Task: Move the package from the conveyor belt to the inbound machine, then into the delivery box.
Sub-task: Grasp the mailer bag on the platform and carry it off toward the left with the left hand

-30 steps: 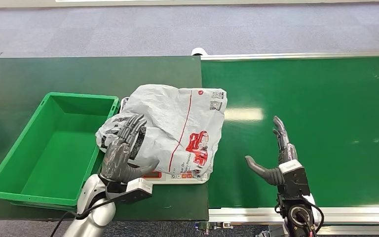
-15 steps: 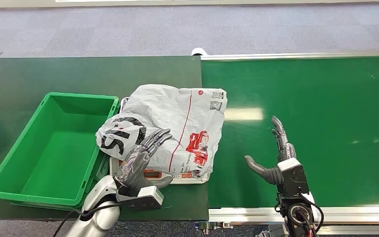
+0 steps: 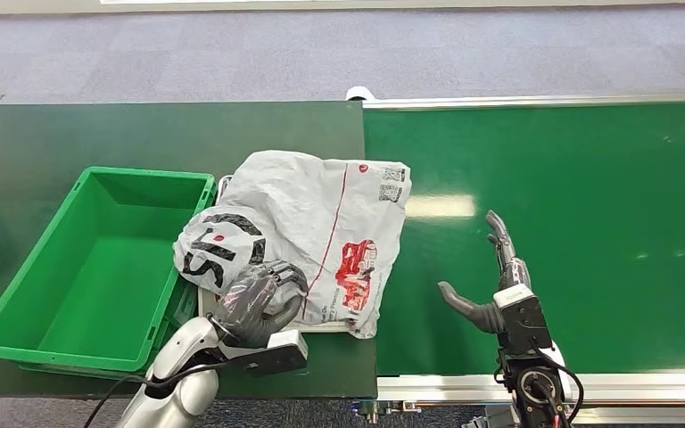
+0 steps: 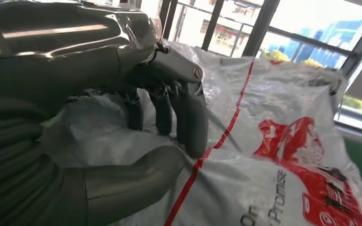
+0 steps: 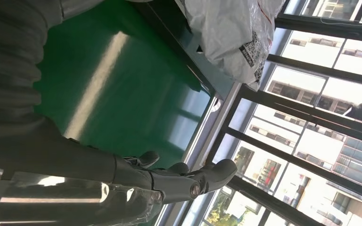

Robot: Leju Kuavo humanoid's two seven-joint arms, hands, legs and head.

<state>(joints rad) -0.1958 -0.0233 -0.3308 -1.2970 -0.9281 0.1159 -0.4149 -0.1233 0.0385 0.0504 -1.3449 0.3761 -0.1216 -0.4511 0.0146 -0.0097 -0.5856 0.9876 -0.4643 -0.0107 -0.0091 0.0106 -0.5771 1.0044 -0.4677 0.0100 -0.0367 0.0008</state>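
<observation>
Left hand bunching the near edge of a crumpled white mail bag on the dark table.

The package (image 3: 312, 227), a wrinkled white plastic mailer with red print, a thin red line and black lettering, lies on the dark green table (image 3: 98, 134) over a white scale-like machine (image 3: 210, 308) just beside the conveyor belt (image 3: 571, 178). The left hand (image 3: 257, 299) grips the bag's near corner; in the wrist view its fingers (image 4: 188, 117) curl into a fold of plastic against the thumb. A green plastic bin (image 3: 18, 294) stands just left of the bag. The right hand (image 3: 491, 281) hovers over the belt, holding nothing, fingers straight and thumb spread.
</observation>
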